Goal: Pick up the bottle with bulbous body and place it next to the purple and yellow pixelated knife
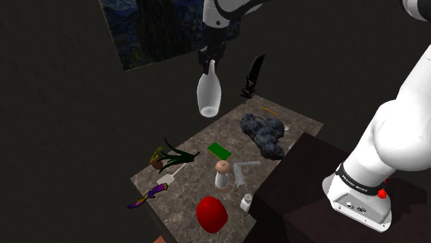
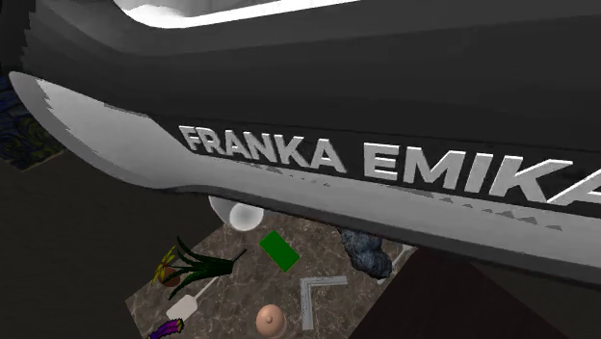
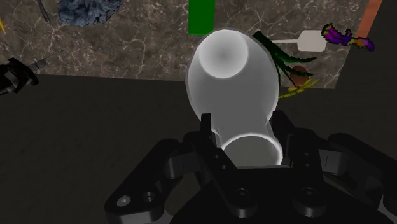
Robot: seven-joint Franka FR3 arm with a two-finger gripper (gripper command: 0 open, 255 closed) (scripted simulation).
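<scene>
A white bottle (image 1: 208, 93) with a bulbous body hangs in the air above the far part of the marble table (image 1: 190, 200). My gripper (image 1: 210, 61) is shut on its narrow neck. In the wrist view the fingers (image 3: 207, 130) clasp the neck, with the gripper (image 3: 247, 132) behind the round body (image 3: 232, 76), whose base points at the table. The purple and yellow pixelated knife (image 1: 146, 197) lies at the table's near-left corner, also seen past the bottle (image 3: 347, 36). The bottle's base (image 2: 243, 214) peeks out under the arm in the second exterior view.
On the table lie a green card (image 1: 219, 150), a dark lumpy heap (image 1: 264, 132), a leafy plant (image 1: 169, 157), a white spatula (image 1: 169, 178), a pink-capped figure (image 1: 222, 172), a grey square (image 1: 242, 169), a red lump (image 1: 212, 212) and a small shaker (image 1: 246, 201). A black blade (image 1: 253, 76) stands behind.
</scene>
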